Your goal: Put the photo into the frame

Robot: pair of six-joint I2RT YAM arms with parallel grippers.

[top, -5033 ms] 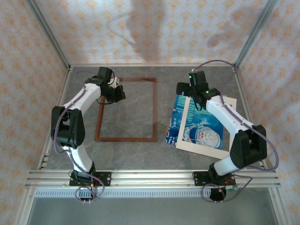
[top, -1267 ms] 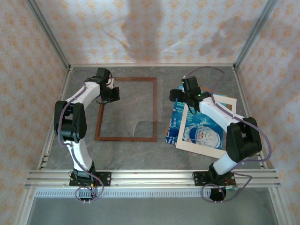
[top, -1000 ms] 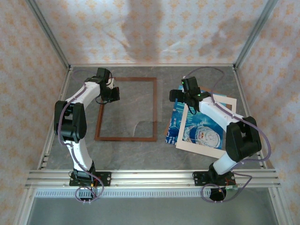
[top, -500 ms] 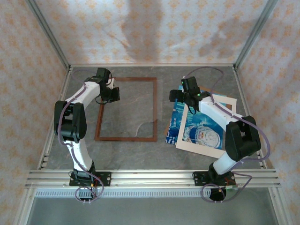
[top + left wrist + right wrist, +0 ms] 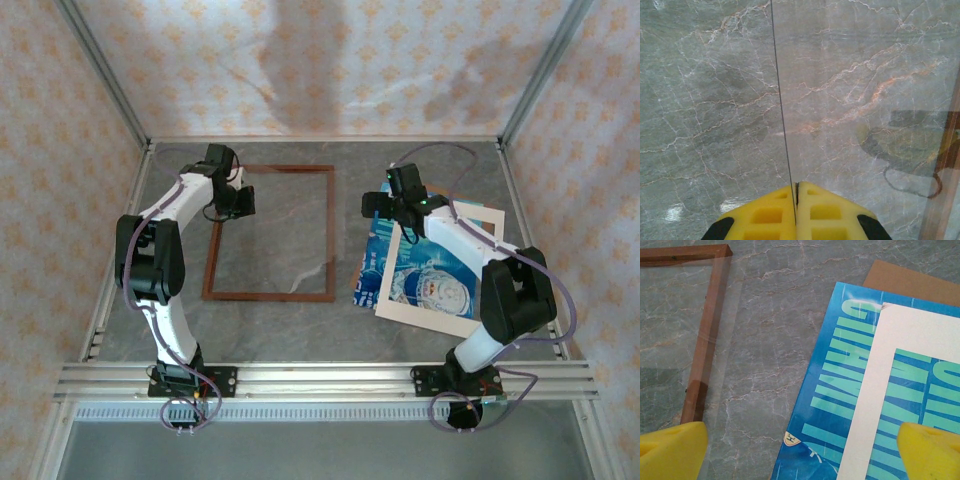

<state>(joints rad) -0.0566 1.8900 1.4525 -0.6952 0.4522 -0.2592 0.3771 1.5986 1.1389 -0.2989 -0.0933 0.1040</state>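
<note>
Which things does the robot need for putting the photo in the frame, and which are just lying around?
For the job:
photo
frame
glass sheet, pinched in the left gripper

Just lying about:
mat, on top of the photo
cardboard, underneath the photo

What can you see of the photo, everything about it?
The photo is a thin blue sheet with teal lettering and a white cartoon figure. It lies flat on the marble table, right of the frame. A cream mat lies on it, leaving its left strip bare; brown cardboard peeks out beyond its far corner.
</note>
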